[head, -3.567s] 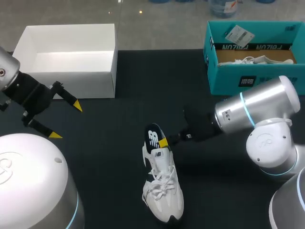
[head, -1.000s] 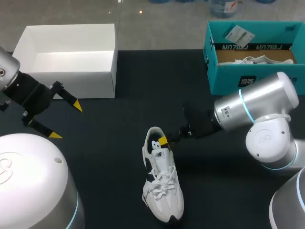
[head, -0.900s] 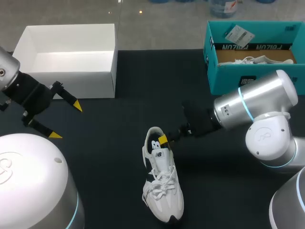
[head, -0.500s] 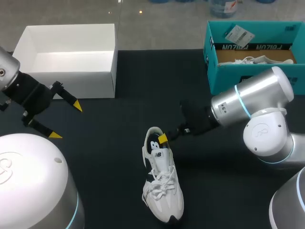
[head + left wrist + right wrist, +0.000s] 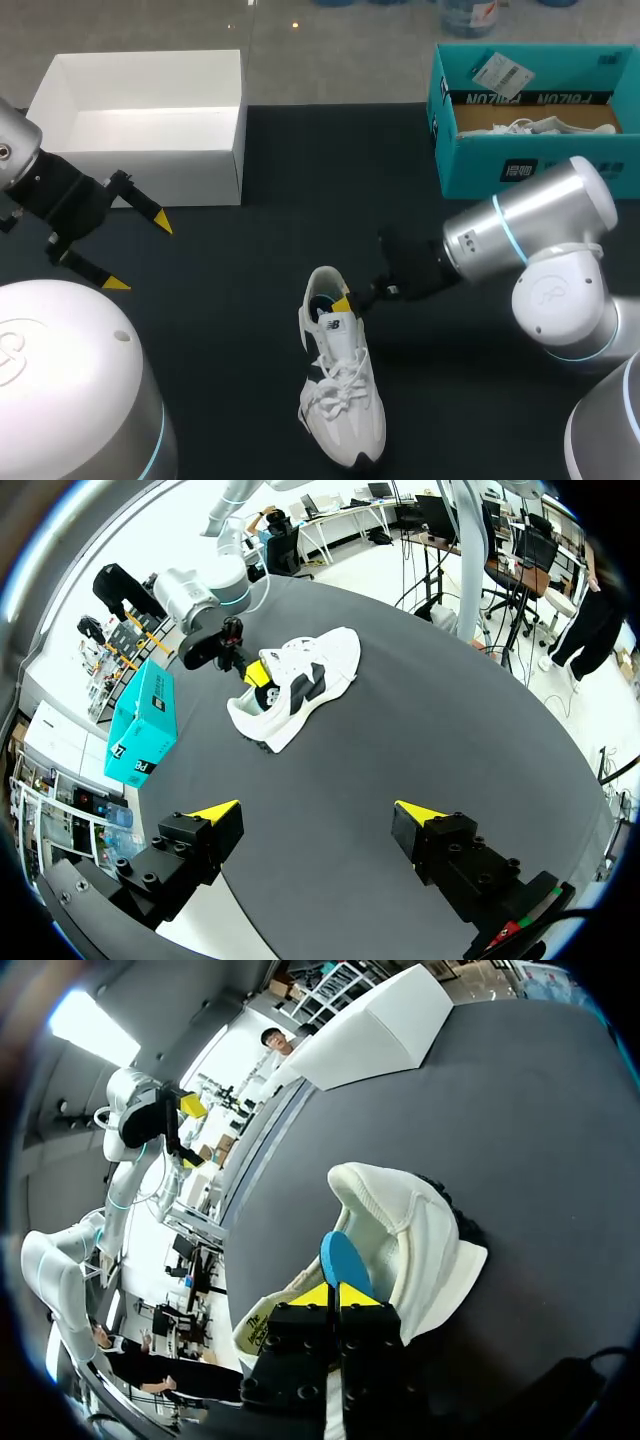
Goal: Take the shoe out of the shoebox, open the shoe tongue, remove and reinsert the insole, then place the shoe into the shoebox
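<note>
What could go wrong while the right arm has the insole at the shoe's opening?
1. Nothing steadies the shoe: the left arm's fingers hang open by the white box, so a push could slide or tip it.
2. The insole, pinched in the right arm's fingers, could buckle at the opening instead of lying flat.

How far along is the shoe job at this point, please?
Done: the shoe lies on the table, unboxed. In hand: the right gripper is shut on the blue insole at the shoe's opening. Left: probably seating the insole and boxing the shoe. The left gripper hangs open, idle.
</note>
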Controlling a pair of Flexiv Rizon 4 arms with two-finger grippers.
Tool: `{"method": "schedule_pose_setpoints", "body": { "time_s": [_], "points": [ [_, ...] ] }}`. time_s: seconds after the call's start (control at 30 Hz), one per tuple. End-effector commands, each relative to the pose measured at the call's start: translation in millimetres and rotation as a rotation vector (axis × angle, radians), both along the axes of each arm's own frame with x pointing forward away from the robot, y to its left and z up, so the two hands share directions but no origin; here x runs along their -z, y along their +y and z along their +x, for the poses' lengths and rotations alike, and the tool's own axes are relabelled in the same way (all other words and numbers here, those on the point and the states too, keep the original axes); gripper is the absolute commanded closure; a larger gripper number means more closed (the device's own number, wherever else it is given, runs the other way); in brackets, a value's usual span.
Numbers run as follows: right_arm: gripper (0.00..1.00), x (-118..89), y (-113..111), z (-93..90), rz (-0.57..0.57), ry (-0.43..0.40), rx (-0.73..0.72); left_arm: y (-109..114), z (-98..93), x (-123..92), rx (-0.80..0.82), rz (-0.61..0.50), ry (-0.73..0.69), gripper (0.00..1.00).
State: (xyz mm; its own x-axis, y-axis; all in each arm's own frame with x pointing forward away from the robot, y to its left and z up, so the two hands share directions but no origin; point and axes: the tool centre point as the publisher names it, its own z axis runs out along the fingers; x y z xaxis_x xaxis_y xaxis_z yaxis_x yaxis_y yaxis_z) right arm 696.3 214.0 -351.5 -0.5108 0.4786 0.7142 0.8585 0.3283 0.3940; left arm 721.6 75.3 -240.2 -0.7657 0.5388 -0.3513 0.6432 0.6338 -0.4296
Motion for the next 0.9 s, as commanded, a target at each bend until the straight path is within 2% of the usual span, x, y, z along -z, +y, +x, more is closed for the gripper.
{"method": "schedule_pose_setpoints", "body": {
  "time_s": [0.03,0.17,0.27,0.3,0.47,0.9],
  "points": [
    [0.8,-2,3,2.3,-0.002,-0.009,0.005,0,-0.6,0,-0.001,0.003,0.0,0.0],
    [0.48,-7,3,10.2,-0.006,-0.029,0.001,0,-0.6,0,-0.001,0.003,0.0,0.0],
    [0.09,-12,1,15.0,-0.015,-0.041,-0.001,0,-0.6,0,-0.001,0.003,0.0,0.0],
    [0.0,-14,1,16.3,-0.017,-0.046,0.0,0,-0.6,0,-0.001,0.003,0.0,0.0],
    [0.0,-20,-2,23.3,-0.034,-0.068,-0.002,0,-0.6,0,-0.001,0.003,0.0,0.0],
    [0.0,-50,-2,40.4,-0.08,-0.138,0.004,0,-0.6,0,-0.001,0.003,0.0,0.0]
  ]
}}
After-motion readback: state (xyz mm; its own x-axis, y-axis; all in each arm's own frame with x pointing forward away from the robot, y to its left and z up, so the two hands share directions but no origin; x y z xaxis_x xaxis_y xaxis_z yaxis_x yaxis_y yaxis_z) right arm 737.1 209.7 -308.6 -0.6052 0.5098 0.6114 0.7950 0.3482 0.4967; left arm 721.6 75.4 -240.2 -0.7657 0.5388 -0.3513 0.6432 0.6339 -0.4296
